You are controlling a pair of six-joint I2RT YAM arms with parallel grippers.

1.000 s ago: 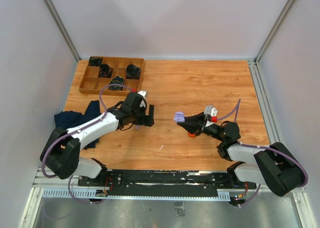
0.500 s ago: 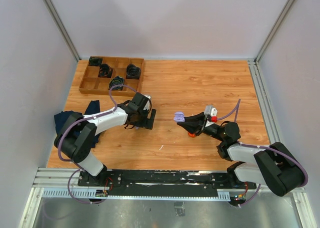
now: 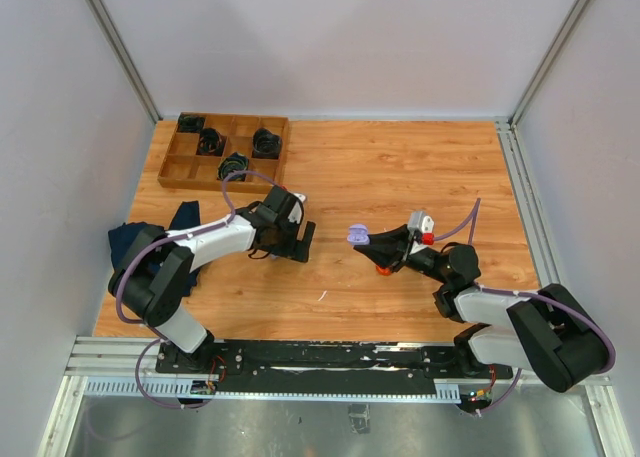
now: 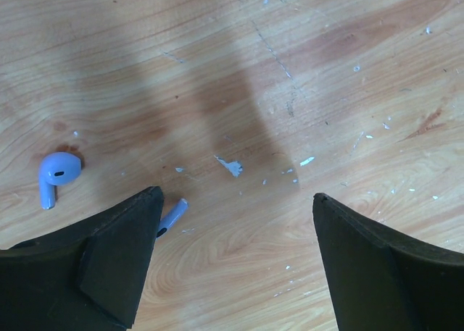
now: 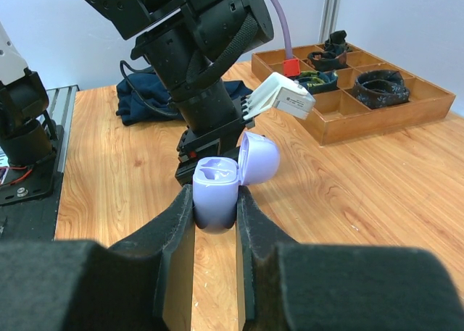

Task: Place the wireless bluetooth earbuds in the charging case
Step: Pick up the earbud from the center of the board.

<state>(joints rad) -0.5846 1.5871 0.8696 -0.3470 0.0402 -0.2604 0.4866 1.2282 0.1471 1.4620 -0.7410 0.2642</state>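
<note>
Small pale-lilac plastic earbud (image 4: 56,173) lies at the left of the left-wrist frame on the scratched wooden table (image 4: 326,92). A second lilac stem (image 4: 172,215) peeks out beside the left gripper (image 4: 235,200), jaws spread wide. Centre of the right-wrist frame, the right gripper (image 5: 215,204) clamps the rounded lilac charging case (image 5: 217,180), lid up.

Top view high from behind, left wrist close above table (image 4: 290,70), right wrist raised — facing left arm (image 5: 206,41)
</note>
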